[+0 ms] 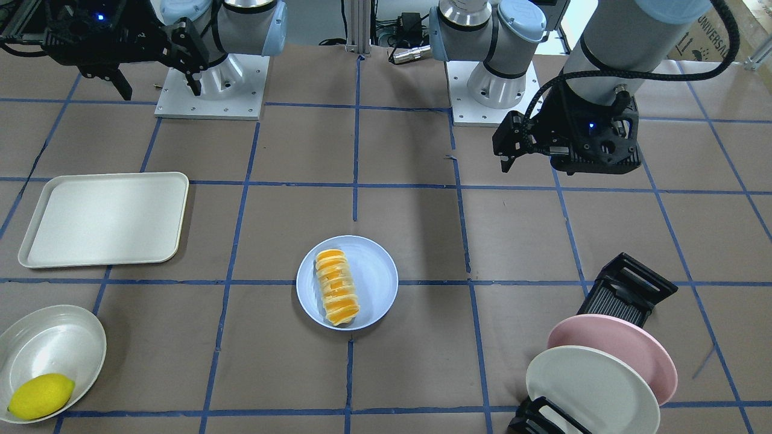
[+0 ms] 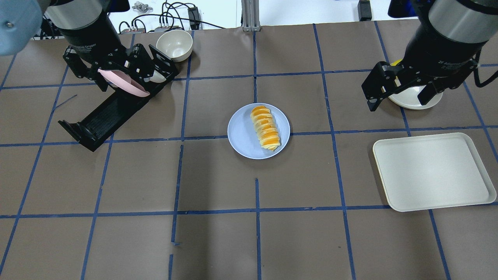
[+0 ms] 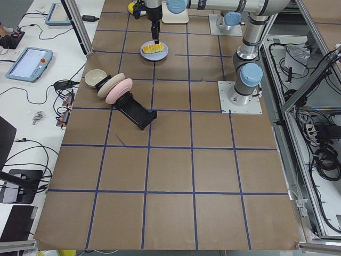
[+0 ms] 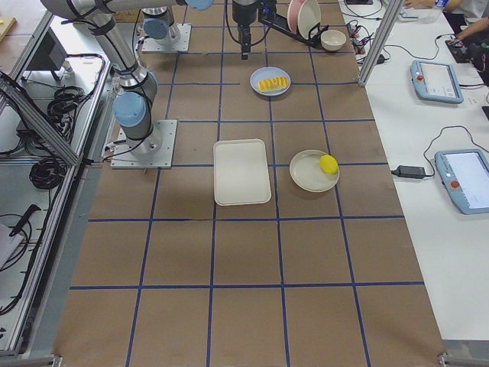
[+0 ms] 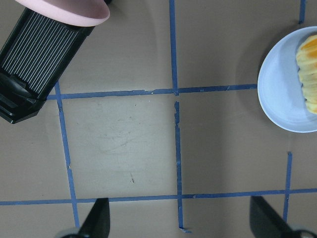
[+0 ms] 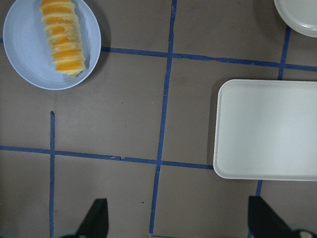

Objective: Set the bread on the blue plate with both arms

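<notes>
The bread (image 1: pixel 337 287), striped orange and cream, lies on the blue plate (image 1: pixel 377 271) at the table's middle. It also shows in the overhead view (image 2: pixel 265 127) on the plate (image 2: pixel 241 132). My left gripper (image 1: pixel 505 158) hangs open and empty above the table, well off to the plate's side; its wrist view shows the fingertips (image 5: pixel 96 220) spread wide and the plate's edge (image 5: pixel 280 84). My right gripper (image 1: pixel 158 87) is open and empty, raised far from the plate; its wrist view shows bread (image 6: pixel 62 37) and plate (image 6: pixel 25 49) at top left.
A cream tray (image 1: pixel 105 218) lies on my right side. A white dish (image 1: pixel 54 343) beyond it holds a lemon (image 1: pixel 41 395). A black rack (image 1: pixel 627 295) on my left side holds a pink plate (image 1: pixel 621 346) and a white plate (image 1: pixel 588 386). A small bowl (image 2: pixel 174 44) sits beside it.
</notes>
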Available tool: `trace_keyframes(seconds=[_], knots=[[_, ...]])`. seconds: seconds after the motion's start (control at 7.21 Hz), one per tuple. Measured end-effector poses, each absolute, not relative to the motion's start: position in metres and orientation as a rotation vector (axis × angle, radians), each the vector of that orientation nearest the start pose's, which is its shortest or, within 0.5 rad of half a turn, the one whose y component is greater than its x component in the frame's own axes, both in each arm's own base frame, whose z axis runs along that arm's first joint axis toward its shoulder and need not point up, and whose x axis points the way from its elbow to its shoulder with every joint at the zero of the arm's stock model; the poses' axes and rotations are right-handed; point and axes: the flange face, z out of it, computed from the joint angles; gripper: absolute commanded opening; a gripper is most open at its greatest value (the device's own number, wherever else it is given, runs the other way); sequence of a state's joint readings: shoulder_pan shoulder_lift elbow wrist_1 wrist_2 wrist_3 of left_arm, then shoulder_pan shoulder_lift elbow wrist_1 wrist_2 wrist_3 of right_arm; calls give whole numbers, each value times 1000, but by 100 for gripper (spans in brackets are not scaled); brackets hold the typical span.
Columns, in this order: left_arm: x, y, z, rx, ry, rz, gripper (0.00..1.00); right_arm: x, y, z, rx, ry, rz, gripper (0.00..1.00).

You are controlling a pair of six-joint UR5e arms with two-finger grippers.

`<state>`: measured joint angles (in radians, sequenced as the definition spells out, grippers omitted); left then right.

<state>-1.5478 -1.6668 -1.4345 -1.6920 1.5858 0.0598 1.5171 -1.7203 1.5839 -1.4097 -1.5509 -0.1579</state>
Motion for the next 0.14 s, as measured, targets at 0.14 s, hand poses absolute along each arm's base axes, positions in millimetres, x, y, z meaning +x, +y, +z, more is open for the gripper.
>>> trace_keyframes(seconds=[0.14], knots=[[-120, -527, 494, 58, 3127, 128, 100, 112, -430, 534, -162, 3115, 36, 100]])
